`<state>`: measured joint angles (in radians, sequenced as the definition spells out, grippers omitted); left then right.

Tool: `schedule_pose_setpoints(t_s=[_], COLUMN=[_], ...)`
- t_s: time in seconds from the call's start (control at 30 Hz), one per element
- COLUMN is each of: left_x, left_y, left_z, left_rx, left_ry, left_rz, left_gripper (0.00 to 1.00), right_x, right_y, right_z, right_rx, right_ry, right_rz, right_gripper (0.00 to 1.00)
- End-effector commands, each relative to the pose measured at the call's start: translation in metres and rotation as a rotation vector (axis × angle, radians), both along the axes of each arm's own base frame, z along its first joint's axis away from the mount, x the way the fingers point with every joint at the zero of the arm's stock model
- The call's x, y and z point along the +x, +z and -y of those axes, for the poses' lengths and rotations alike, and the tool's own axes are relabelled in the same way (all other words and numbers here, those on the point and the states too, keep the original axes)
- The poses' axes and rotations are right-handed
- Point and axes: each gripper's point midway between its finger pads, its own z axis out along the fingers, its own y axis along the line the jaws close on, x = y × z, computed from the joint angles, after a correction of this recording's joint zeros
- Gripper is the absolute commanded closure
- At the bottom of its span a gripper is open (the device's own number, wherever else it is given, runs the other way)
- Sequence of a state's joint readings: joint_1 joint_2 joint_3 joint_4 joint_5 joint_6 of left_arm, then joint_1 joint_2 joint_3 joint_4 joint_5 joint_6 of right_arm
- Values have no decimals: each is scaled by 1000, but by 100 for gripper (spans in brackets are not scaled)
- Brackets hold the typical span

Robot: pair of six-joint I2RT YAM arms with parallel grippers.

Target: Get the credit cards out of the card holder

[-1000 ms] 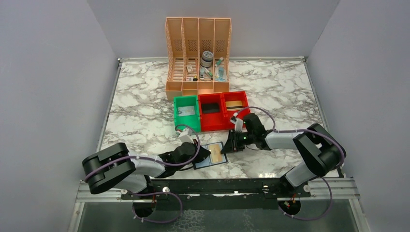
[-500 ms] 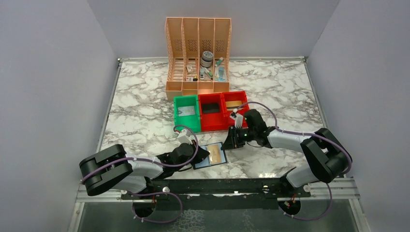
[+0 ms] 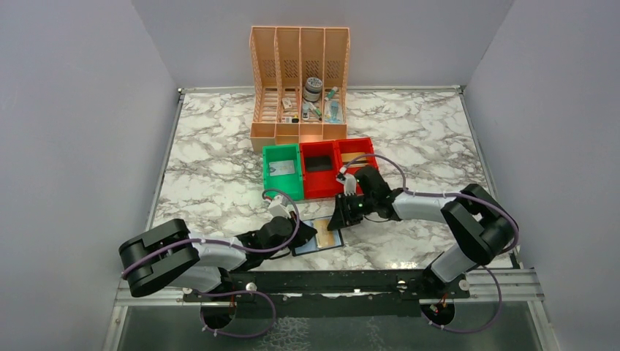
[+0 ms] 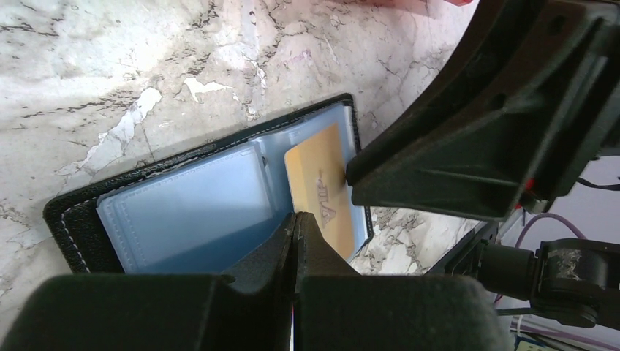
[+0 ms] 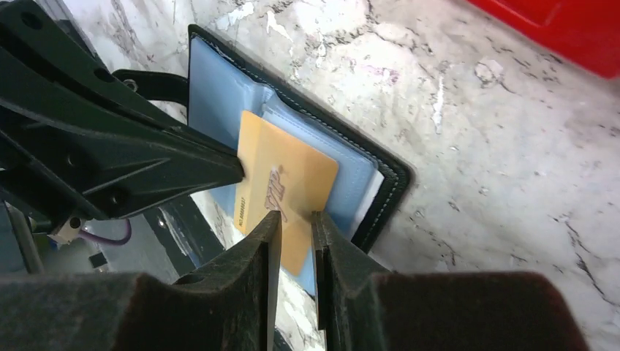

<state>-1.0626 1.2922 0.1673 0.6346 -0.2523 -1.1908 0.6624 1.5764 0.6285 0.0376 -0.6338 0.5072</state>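
Near the front edge of the table [image 3: 219, 168], the card holder [image 4: 80, 219] lies open, pale blue lining up. The left gripper [image 4: 296, 218] bears on it, fingers pressed together; whether they pinch a leaf of the lining is hidden beneath them. A tan credit card [image 5: 285, 175] sits on the holder's right-hand page, seemingly partly out of its sleeve. The right gripper [image 5: 292, 216] hangs just over the card's near edge, its fingers parted by a narrow slit and clamping nothing visible.

The step in hand looks like drawing this card out. The next move probably calls for a firm purchase on the thin edge and a pull along the sleeve while the holder is pinned.

Any other cards in the sleeves are hidden. Farther off, flat things in the red and green bins [image 3: 322, 168] are too small to name.
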Motion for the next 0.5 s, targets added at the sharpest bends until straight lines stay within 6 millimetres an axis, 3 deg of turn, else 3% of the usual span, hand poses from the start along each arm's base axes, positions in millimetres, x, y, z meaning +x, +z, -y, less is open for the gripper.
schedule_pose_setpoints(t_s=[0.0,0.1,0.27,0.4,0.47], left_x=[-1,-2,-2,-4,-3], left_y=[3,4,2,1,0], left_z=[-3,-5,-9,-9,-10], left_rx=[1,4,14,14,12], left_ry=[-2,-1,4,2,10], left_rz=[21,22,20,10,5], left_gripper=[100,100,99,89,89], right_x=[18,15,4,5,6], right_y=[-32,-40,-41,-34,-18], right_z=[32,41,35,30,20], right_rx=[-213,-251,-198,-170,-117], right_ry=[-146,-158,-133,-124,-83], right_rz=[58,59,18,22,29], right_gripper=[77,77,78,78,78])
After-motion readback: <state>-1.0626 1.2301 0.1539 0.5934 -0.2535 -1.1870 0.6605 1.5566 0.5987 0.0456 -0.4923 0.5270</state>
